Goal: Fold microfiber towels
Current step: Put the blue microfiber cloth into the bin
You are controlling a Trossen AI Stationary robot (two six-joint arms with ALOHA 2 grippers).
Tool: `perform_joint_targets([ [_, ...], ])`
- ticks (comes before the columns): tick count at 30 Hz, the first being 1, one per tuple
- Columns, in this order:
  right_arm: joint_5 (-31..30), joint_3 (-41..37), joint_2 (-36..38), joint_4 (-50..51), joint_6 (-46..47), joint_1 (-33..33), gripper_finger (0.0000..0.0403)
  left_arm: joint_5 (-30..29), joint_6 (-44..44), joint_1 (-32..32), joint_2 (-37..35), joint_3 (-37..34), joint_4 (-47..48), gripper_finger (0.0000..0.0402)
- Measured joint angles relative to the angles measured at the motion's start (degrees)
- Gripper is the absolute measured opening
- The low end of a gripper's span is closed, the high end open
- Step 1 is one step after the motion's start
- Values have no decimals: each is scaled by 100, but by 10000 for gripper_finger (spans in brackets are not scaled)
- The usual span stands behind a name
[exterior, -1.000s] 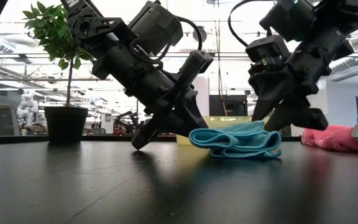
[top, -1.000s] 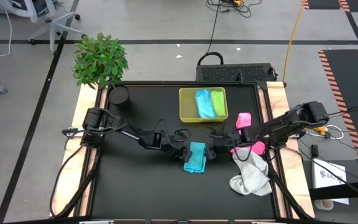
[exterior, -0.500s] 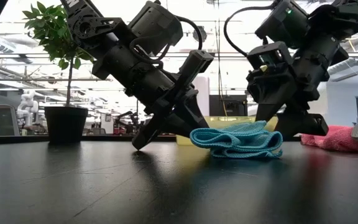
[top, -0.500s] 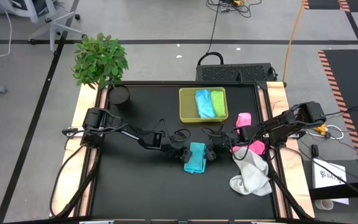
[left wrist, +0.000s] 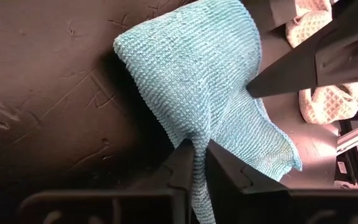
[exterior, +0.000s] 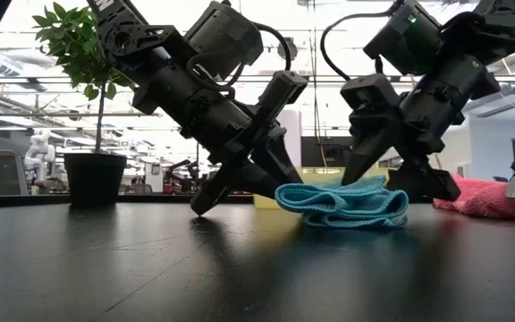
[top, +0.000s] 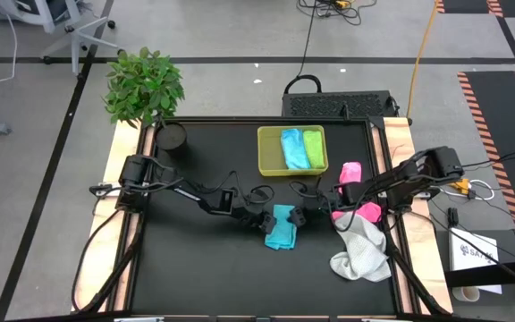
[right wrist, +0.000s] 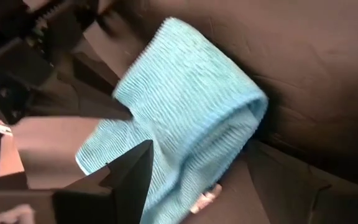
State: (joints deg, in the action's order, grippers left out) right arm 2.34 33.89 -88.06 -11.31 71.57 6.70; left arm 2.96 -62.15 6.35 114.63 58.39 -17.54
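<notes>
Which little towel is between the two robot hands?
The teal towel, folded on the black table, between both end effectors. The others sit in the tray or lie off to the right.

Potted plant (top: 144, 85), yellow-green tray (top: 268, 154)

Two arms, both matte black, built of blocky angular housings joined by rounded cylindrical joint casings. Left arm (top: 181, 190): slim dark links, black cables looping loose alongside the segments. Right arm (top: 409, 179): same build, thick black cable arching above the wrist housing in the low view; small green indicator light (exterior: 410, 16) near its upper joint. Left tool (exterior: 206, 202): wedge-shaped black fingers tapering to narrow tips. Right tool (exterior: 392, 176): broad flat black fingers with angular, faceted edges. No legible markings on either arm.
</notes>
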Motion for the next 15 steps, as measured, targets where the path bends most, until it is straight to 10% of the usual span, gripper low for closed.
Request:
perform_joint_targets([
  [15,-248,2,-275,-325,269,9,184,0,16,-12,2,0,-60,17],
])
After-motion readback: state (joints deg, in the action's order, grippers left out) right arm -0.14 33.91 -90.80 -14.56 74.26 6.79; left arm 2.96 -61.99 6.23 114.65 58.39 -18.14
